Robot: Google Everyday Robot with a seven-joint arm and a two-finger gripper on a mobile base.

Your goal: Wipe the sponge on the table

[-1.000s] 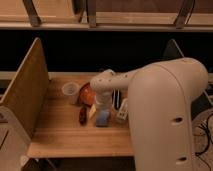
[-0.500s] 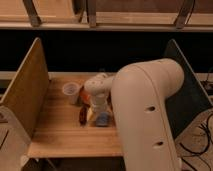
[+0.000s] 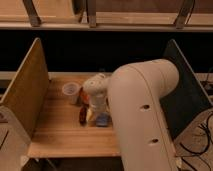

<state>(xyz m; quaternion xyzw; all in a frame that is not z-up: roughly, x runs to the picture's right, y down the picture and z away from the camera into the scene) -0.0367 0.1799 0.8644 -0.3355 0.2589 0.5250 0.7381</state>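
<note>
Wooden table [image 3: 55, 135], dimly lit. Gripper [image 3: 98, 111] low at centre, jaws spread wide, clutching nothing visible. Sponge [image 3: 103, 119] flat on planks, just at its 5 o'clock. Wiping progress unreadable: before or after strokes.

I read bench [image 3: 55, 135] as matt pale wood w/ plank grain, arm shell [image 3: 145, 115] smooth cream plastic; gripper [image 3: 95, 112], low over bench centre, sits by soft matt sponge [image 3: 103, 120].

Upright wooden side board [image 3: 27, 87], dark side panel [image 3: 184, 85], black wall [image 3: 100, 52] behind.
</note>
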